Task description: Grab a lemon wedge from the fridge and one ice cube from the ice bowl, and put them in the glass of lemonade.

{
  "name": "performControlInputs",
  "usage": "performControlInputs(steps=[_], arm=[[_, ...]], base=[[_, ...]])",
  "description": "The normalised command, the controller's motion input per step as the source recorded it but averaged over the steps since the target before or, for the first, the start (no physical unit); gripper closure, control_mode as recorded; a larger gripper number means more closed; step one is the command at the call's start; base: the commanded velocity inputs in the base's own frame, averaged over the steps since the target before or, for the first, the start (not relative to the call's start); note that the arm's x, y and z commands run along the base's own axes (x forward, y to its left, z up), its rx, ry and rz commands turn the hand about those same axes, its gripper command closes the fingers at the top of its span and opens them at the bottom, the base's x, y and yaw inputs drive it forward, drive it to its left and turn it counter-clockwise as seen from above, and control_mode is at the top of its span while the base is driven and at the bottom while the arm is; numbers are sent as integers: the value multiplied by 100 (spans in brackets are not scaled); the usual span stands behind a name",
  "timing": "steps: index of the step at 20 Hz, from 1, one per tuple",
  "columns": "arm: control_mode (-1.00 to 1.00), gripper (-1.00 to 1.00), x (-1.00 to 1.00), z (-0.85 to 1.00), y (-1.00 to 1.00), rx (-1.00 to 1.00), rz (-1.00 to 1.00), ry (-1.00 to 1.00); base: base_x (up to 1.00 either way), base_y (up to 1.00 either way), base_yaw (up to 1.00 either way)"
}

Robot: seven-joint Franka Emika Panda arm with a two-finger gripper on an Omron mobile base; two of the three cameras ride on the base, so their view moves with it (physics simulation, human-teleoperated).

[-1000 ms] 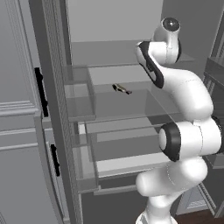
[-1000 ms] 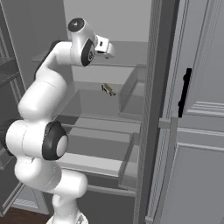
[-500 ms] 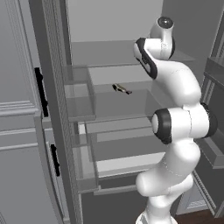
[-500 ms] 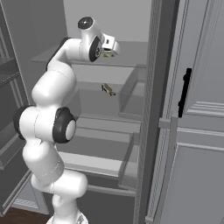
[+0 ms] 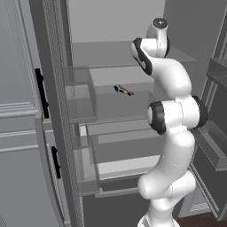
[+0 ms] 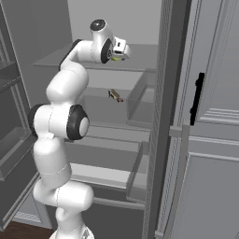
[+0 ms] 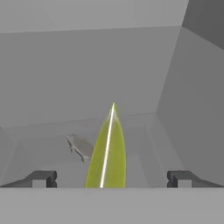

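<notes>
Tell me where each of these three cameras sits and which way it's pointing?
Left base view: behind the arm's left, looking forward into the open fridge; the white arm rises at right.
Right base view: behind the arm's right, facing the same fridge; the arm rises at left, its gripper at the upper shelf.
Hand view: on the hand, looking along the fingertips past the lemon wedge.
Both base views share the shelves and the dark elongated item.

One lemon wedge (image 7: 107,153). One dark elongated item (image 5: 123,90) on a fridge (image 5: 57,66) shelf. Two fingers (image 7: 41,179). Two black cabinet handles (image 5: 41,92) on the left, one (image 6: 196,99) on the right.
</notes>
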Motion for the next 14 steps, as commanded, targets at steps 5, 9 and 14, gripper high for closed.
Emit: performControlInputs(steps=[5, 9, 14], arm=[[-100, -100, 48, -13, 0, 0, 0, 4], [-100, 100, 1, -16, -1, 0, 0, 5], [-100, 100, 11, -13, -1, 0, 0, 3]], base=[[0, 0, 0], [0, 0, 0], [0, 0, 0]])
